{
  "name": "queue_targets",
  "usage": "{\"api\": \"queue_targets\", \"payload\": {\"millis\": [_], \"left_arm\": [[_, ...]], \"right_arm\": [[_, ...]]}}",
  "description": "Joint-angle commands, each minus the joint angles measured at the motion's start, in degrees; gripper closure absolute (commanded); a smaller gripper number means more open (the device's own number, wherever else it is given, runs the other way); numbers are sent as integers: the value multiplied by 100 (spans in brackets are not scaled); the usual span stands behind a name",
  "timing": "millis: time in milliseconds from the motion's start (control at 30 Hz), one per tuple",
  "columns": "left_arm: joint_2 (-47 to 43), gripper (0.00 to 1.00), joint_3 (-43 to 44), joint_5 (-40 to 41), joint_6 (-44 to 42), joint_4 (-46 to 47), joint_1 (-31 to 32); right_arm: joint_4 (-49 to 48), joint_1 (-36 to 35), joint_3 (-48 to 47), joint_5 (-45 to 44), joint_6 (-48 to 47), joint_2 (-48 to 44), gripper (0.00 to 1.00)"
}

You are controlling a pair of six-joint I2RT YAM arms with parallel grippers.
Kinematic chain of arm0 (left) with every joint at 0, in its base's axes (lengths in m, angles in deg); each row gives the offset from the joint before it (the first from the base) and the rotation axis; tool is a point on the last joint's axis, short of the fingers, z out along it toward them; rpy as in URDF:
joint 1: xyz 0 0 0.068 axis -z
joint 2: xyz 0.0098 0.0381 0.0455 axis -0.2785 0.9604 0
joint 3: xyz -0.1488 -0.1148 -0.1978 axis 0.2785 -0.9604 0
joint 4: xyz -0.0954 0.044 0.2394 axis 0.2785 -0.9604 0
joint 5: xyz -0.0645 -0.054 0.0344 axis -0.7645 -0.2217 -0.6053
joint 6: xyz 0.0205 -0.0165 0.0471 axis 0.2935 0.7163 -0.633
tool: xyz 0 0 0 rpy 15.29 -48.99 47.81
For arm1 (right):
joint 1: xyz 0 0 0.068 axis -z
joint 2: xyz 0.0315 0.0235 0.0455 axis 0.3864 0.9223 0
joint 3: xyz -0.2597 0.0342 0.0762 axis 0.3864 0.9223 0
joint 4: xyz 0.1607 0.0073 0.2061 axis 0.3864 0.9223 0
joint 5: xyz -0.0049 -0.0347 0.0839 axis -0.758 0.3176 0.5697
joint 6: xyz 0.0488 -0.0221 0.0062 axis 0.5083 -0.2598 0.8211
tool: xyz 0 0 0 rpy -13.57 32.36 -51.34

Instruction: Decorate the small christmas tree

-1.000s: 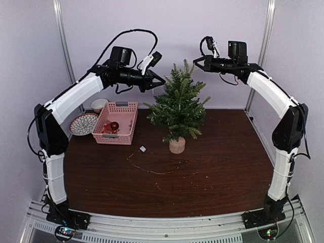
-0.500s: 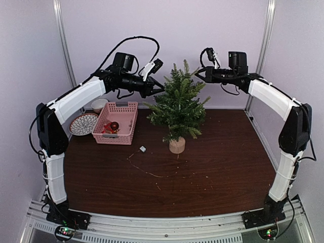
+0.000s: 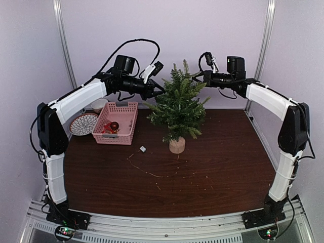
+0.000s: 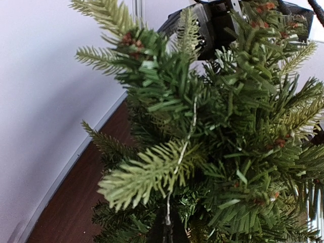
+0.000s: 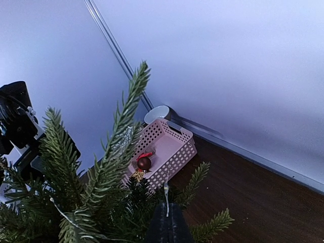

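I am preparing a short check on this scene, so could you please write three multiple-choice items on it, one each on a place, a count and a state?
1. On which side of the small christmas tree does the pink basket stand?
A. the left arm's side
B. the right arm's side
C. in front of it
2. How many dishes lie beside the basket?
A. none
B. two
C. four
3. How do the left gripper and right gripper stand?
A. both wide open
B. only the left open
C. both shut
Key: 1 A, the basket stands left of the tree in the overhead view. 2 B, a patterned plate and a white bowl. 3 C, each wrist view shows its gripper pinched shut on a thin wire.
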Motion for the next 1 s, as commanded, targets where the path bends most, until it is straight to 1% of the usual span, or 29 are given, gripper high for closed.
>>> {"api": "queue_targets", "payload": {"millis": [0, 100, 500, 767, 833, 967], "left_arm": [[-64, 100, -96, -107, 50, 282, 38], [-69, 100, -63, -117, 83, 328, 42], [-67, 100, 9, -93, 41, 286, 41], [-54, 100, 18, -73, 41, 293, 43], [-59, 100, 9, -66, 38, 290, 39], [-62, 100, -4, -39, 38, 287, 38]], "right_arm": [[-483, 12, 41, 246, 356, 86, 100], [-617, 14, -45, 143, 477, 19, 100], [-1198, 27, -926, -267, 606, 96, 100], [-1129, 40, -1556, -225, 567, 644, 100], [-1138, 40, -1571, -149, 578, 749, 100], [-1288, 49, -1248, -111, 526, 788, 100]]}}
